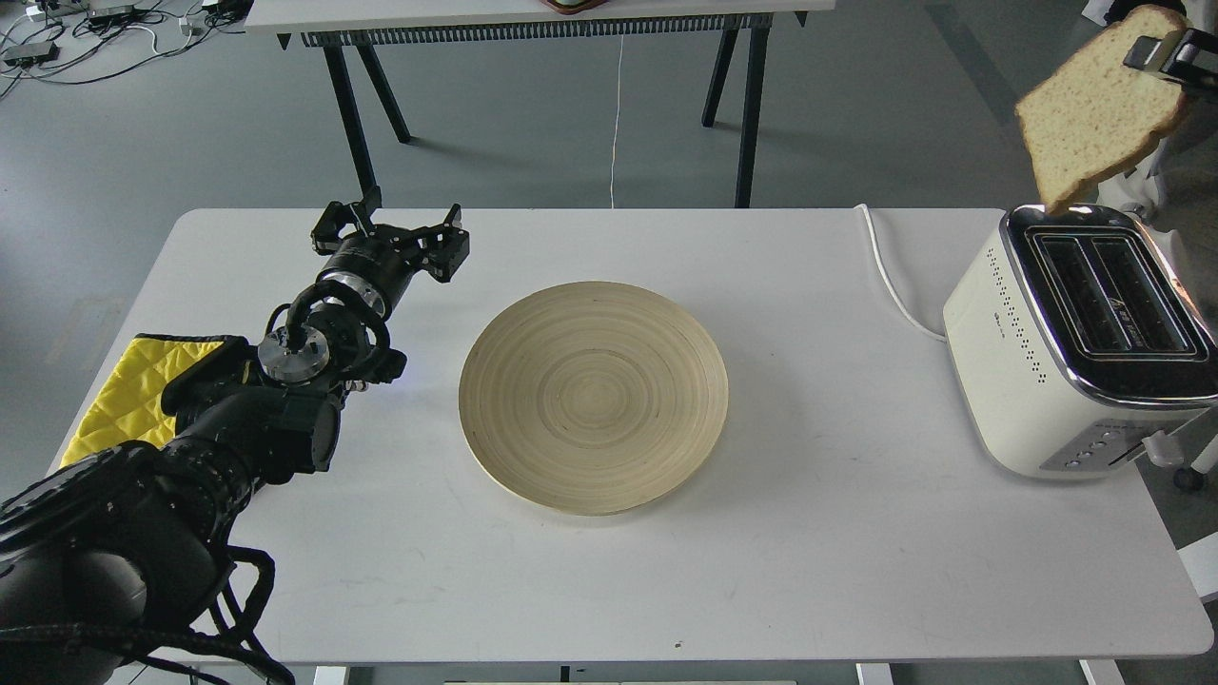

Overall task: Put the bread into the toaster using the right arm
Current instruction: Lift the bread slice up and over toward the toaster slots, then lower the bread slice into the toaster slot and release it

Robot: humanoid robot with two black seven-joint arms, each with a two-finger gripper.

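The bread [1094,109], a pale tan slice with brown crust, hangs tilted in the air at the top right, its lower corner just above the far end of the toaster [1070,352]. My right gripper [1163,52] is shut on the slice's upper right edge; only its fingertips show at the frame's edge. The cream-white toaster with its chrome top and two open slots stands at the table's right edge. My left gripper [395,231] is open and empty above the table's left rear.
A round wooden plate [594,396] lies bare at the middle of the white table [818,571]. A yellow cloth [124,390] lies under my left arm. The toaster's white cord [885,276] runs off the table's rear. A second table stands behind.
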